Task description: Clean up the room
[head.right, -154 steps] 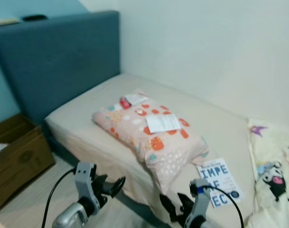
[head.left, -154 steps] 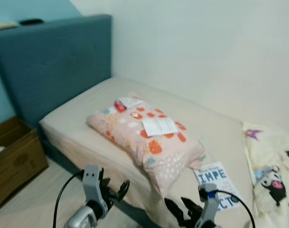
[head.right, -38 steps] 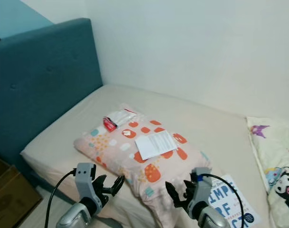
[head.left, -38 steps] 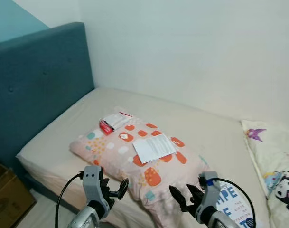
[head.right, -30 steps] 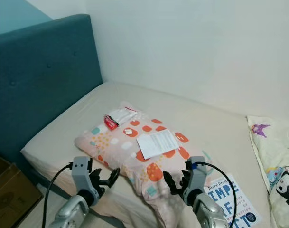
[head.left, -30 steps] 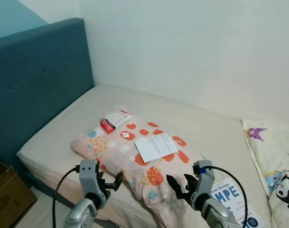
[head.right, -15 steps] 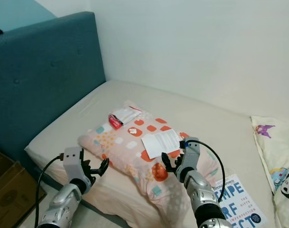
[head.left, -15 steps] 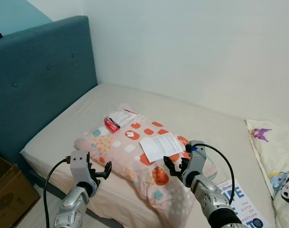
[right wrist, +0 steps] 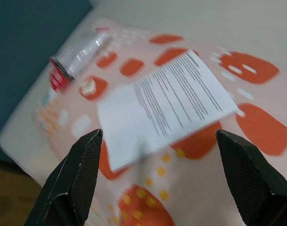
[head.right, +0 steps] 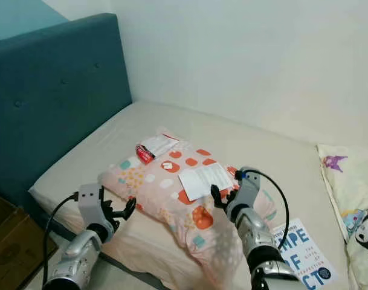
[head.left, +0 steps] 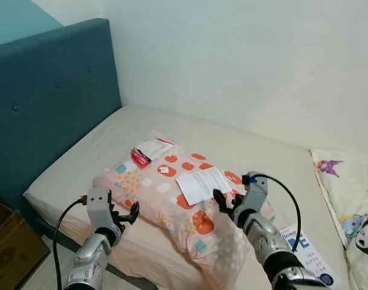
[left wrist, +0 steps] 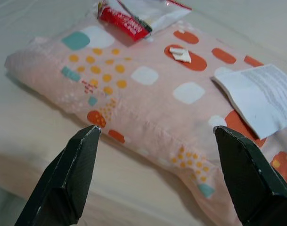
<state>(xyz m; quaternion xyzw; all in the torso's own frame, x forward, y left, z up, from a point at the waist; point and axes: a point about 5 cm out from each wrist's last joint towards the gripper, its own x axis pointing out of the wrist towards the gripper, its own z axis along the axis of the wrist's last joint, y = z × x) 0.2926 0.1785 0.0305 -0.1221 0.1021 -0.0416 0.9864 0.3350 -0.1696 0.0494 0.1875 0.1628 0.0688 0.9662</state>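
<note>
**Litter on the pillow, both grippers spread**

Left eye view is read from the open side of the bed. The left gripper (head.left: pixel 118 216) is held wide open just beside the pillow (head.left: pixel 171 199) at its near edge. On the pillow's far corner a red-ended wrapper (head.left: pixel 148 151) is seen, then a small white scrap (head.left: pixel 164 170), then a printed sheet (head.left: pixel 202 184). The right gripper (head.left: pixel 227 205), fingers parted wide, is poised close to the sheet's near edge. The sheet is judged light, limp and slippery; a pinch at a free edge is advised. A book (head.left: pixel 307 254) lies beyond.
</note>
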